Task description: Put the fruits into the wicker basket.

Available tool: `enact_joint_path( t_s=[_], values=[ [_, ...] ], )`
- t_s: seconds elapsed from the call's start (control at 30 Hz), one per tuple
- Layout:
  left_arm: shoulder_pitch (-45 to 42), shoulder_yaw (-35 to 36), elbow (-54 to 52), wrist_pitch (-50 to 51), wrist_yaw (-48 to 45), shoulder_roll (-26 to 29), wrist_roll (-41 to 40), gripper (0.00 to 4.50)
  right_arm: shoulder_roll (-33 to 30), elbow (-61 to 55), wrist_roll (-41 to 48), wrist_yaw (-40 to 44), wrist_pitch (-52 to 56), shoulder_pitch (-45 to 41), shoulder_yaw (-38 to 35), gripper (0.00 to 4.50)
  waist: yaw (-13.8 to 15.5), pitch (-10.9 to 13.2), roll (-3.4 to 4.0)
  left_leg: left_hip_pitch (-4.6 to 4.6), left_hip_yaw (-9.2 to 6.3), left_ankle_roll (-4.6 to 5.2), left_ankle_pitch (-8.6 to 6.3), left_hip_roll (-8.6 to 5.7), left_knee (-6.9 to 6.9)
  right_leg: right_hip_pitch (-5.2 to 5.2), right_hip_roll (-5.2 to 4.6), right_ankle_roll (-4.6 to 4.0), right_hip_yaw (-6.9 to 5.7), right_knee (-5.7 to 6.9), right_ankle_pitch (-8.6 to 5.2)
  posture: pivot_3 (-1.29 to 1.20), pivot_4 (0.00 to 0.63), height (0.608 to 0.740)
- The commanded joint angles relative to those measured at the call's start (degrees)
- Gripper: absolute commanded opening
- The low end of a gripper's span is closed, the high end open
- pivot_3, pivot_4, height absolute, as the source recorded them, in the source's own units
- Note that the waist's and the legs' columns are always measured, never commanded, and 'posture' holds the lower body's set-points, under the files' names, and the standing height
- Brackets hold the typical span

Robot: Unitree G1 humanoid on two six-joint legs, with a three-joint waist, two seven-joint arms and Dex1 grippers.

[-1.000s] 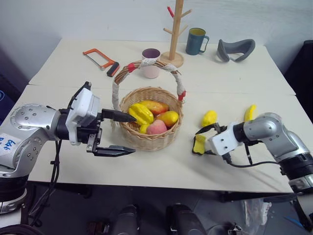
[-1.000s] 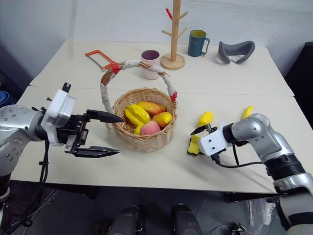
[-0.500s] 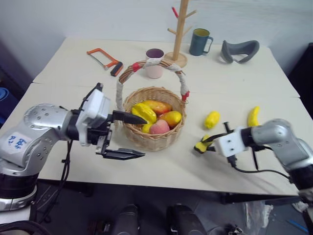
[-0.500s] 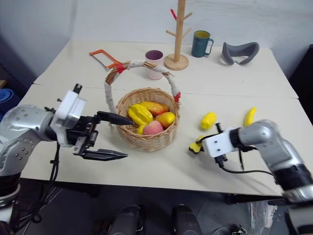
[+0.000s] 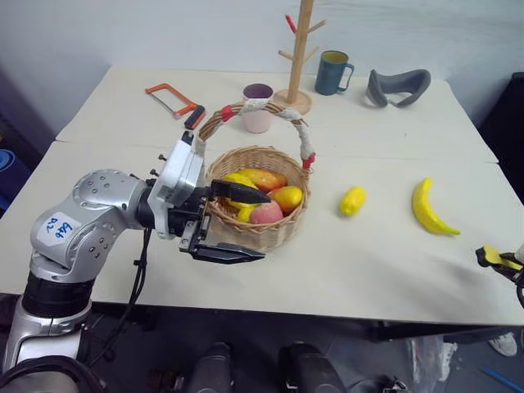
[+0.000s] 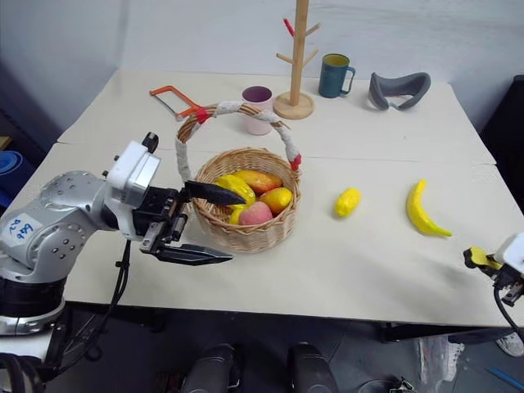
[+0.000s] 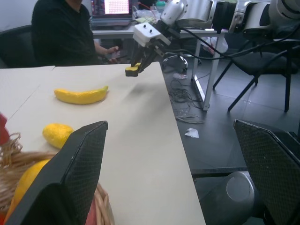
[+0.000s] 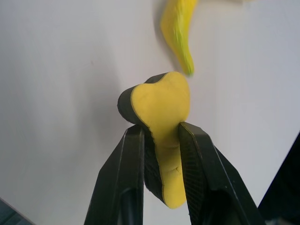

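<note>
The wicker basket (image 5: 258, 237) stands mid-table with a yellow starfruit (image 5: 237, 182), an orange mango (image 5: 260, 177) and a pink peach (image 5: 264, 214) inside. A banana (image 5: 429, 209) and a lumpy lemon-like fruit (image 5: 353, 200) lie on the table to its right. My left gripper (image 5: 264, 228) is open at the basket's front left, with its upper finger over the rim and its lower finger in front of the wall. At the table's right edge, my right gripper (image 8: 159, 129) is shut on a small yellow piece (image 8: 161, 101) with a dark back, also visible as the yellow piece (image 5: 496, 257).
Behind the basket stand a pink cup (image 5: 257, 106), a wooden mug tree (image 5: 296, 57) and a teal mug (image 5: 330, 72). A hacksaw (image 5: 172, 100) lies back left, a grey curved object (image 5: 396, 84) back right. A person in black (image 7: 61, 33) sits beyond the table's right end.
My right gripper shut on the small yellow piece beside the lemon-like fruit and swung with it to the table's right edge. My left gripper shifted right, closer over the basket.
</note>
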Motion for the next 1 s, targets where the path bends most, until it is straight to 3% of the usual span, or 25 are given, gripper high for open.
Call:
enact_joint_path(
  t_s=[0.03,0.07,0.17,0.3,0.4,0.5,0.67,0.83,1.0],
  values=[
    [-1.4,0.2,0.5,-1.4,-1.0,0.1,0.5,4.5,1.2,2.3,0.2,-2.7,-0.8,-0.4,1.6,0.83,-0.1,0.0,-0.01,0.21,0.06,-0.02,0.0,0.0,-0.16,0.13,0.02,-0.01,0.05,-0.05,-0.01,0.0,0.15,0.74],
    [-1.7,0.3,0.8,-1.5,-1.1,0.2,0.6,4.5,1.6,3.1,0.5,-3.7,-0.8,-1.0,1.9,1.42,-0.1,0.0,0.0,0.3,0.09,-0.05,0.02,0.0,-0.24,0.15,0.04,-0.02,0.08,-0.06,-0.02,0.0,0.15,0.74],
    [-2.2,0.3,1.6,-1.9,-1.6,0.5,1.2,4.5,1.5,4.5,0.9,-5.8,-0.9,-3.0,2.5,2.43,0.0,0.0,0.05,0.31,0.09,-0.1,0.05,0.0,-0.29,0.14,0.06,-0.02,0.09,-0.05,-0.03,0.0,0.15,0.74],
    [-2.4,1.3,1.9,-1.9,-1.0,0.8,1.3,4.5,-1.1,1.3,5.9,-2.7,3.8,-5.4,-0.3,3.78,0.1,0.0,0.06,0.3,0.12,-0.1,0.05,-0.01,-0.29,0.14,0.05,0.01,0.13,-0.06,-0.04,0.0,0.15,0.74],
    [-1.9,2.1,1.6,-1.8,-0.1,0.9,1.4,4.5,-2.1,-5.1,12.6,-1.5,12.6,-10.1,-0.3,4.48,0.0,0.0,0.06,0.31,0.09,-0.11,0.05,0.01,-0.32,0.13,0.06,0.03,0.12,-0.05,-0.04,0.0,0.15,0.74],
    [-1.2,2.5,1.2,-1.7,1.1,0.9,1.6,4.5,-0.1,-13.3,20.3,-5.8,26.0,-20.7,5.6,4.48,-0.6,0.0,0.05,0.33,0.1,-0.15,0.04,0.07,-0.32,0.14,0.09,0.03,0.14,-0.03,-0.04,0.0,0.15,0.74],
    [-0.6,2.9,-0.2,-1.2,2.5,1.1,1.4,4.5,11.5,-20.7,27.2,-21.5,50.5,-36.9,13.4,4.48,-0.2,0.0,-0.05,0.29,-0.12,-0.39,0.1,0.12,-0.46,0.09,0.15,-0.01,0.03,-0.03,-0.05,0.0,0.15,0.74],
    [0.4,3.7,-1.0,-1.1,3.0,2.2,1.2,4.5,23.2,-21.1,28.9,-33.6,63.2,-44.6,13.7,4.48,0.5,0.0,-0.01,-0.33,-0.16,-0.41,0.12,0.0,-0.46,-0.49,-0.03,-0.03,-0.03,0.01,-0.07,0.0,0.15,0.74],
    [1.0,4.1,-1.6,-1.1,3.5,2.7,1.1,4.5,32.2,-12.6,26.5,-43.5,68.8,-51.0,11.8,4.48,0.2,0.0,-0.02,-0.77,-0.09,-0.41,0.15,-0.04,-0.2,-0.87,-0.09,0.01,-0.03,0.11,-0.04,0.0,0.15,0.74]
  ],
)
